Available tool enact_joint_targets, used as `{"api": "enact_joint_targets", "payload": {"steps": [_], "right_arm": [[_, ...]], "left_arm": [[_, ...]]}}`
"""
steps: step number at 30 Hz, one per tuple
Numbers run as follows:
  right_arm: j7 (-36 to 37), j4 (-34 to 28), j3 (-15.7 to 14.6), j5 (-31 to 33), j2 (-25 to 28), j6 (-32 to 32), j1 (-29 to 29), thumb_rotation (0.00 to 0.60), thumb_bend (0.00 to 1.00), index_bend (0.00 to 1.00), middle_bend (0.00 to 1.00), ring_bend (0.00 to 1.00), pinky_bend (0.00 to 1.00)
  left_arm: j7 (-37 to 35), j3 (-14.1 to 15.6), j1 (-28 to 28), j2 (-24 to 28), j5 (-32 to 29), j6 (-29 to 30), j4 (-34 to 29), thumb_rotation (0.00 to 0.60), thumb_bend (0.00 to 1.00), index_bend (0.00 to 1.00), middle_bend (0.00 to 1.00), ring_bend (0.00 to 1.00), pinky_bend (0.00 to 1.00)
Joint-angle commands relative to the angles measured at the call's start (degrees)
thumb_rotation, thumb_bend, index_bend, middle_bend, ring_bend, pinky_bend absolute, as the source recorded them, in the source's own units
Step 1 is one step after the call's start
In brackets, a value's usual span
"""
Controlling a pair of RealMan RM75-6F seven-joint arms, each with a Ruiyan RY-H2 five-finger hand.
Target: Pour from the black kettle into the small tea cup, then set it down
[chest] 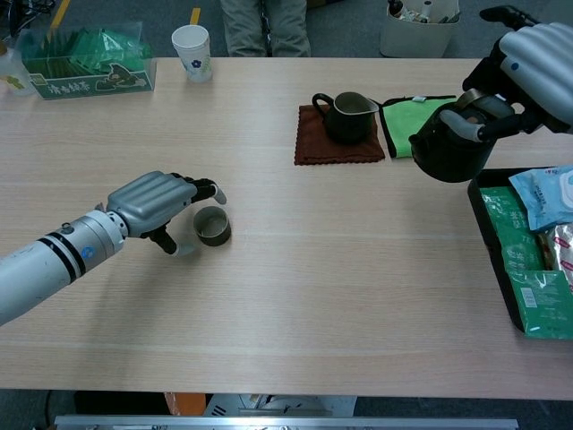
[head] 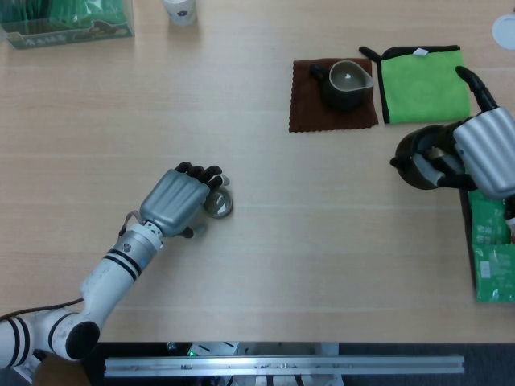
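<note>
No writing is legible. The right hand (chest: 535, 63) grips the black kettle (chest: 450, 148) above the pale wooden table (chest: 340, 269); the left hand (chest: 161, 204) cups fingers apart beside the small tea cup (chest: 213, 226).

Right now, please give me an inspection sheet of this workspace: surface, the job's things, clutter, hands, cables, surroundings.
Surface: light wooden table, dry as far as seen.
Job's things: black kettle held up near the right edge; small tea cup upright at centre-left.
Clutter: dark pitcher on a brown mat; green cloth; black tray of packets; paper cup; green box.
Hands: right hand grips the kettle; left hand is beside the cup, contact unclear.
Cables: a black cable by the left arm.
Surroundings: a person's legs behind the table.
</note>
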Motion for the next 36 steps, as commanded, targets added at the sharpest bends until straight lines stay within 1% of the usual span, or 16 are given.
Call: {"api": "enact_joint_targets", "payload": {"steps": [1, 9, 16, 30, 36], "right_arm": [[0.3, 0.13, -0.03, 0.03, 0.01, -0.14, 0.0, 0.463, 0.34, 0.97, 0.89, 0.95, 0.0], [1.21, 0.34, 0.03, 0.11, 0.08, -0.44, 0.05, 0.467, 0.34, 0.97, 0.89, 0.95, 0.0], [1.75, 0.48, 0.0, 0.23, 0.25, -0.48, -0.11, 0.469, 0.34, 0.97, 0.89, 0.95, 0.0], [3.43, 1.06, -0.13, 0.25, 0.53, -0.74, -0.26, 0.472, 0.34, 0.97, 0.89, 0.95, 0.0], [3.84, 1.1, -0.16, 0.19, 0.7, -0.63, -0.39, 0.474, 0.34, 0.97, 0.89, 0.95, 0.0]], "left_arm": [[0.4, 0.13, -0.44, -0.59, -0.52, 0.11, 0.47, 0.6, 0.23, 0.21, 0.16, 0.22, 0.21], [0.94, 0.27, -1.6, -2.39, -1.78, 0.25, 2.51, 0.6, 0.23, 0.25, 0.16, 0.22, 0.21], [1.17, 0.07, -2.72, -3.79, -3.0, 0.01, 4.17, 0.6, 0.23, 0.27, 0.16, 0.22, 0.21], [2.39, -0.04, -4.53, -5.33, -3.97, 0.51, 5.27, 0.6, 0.23, 0.4, 0.2, 0.22, 0.21], [3.08, -0.75, -5.8, -5.8, -4.17, 0.6, 4.75, 0.6, 0.23, 0.42, 0.23, 0.22, 0.21]]}}
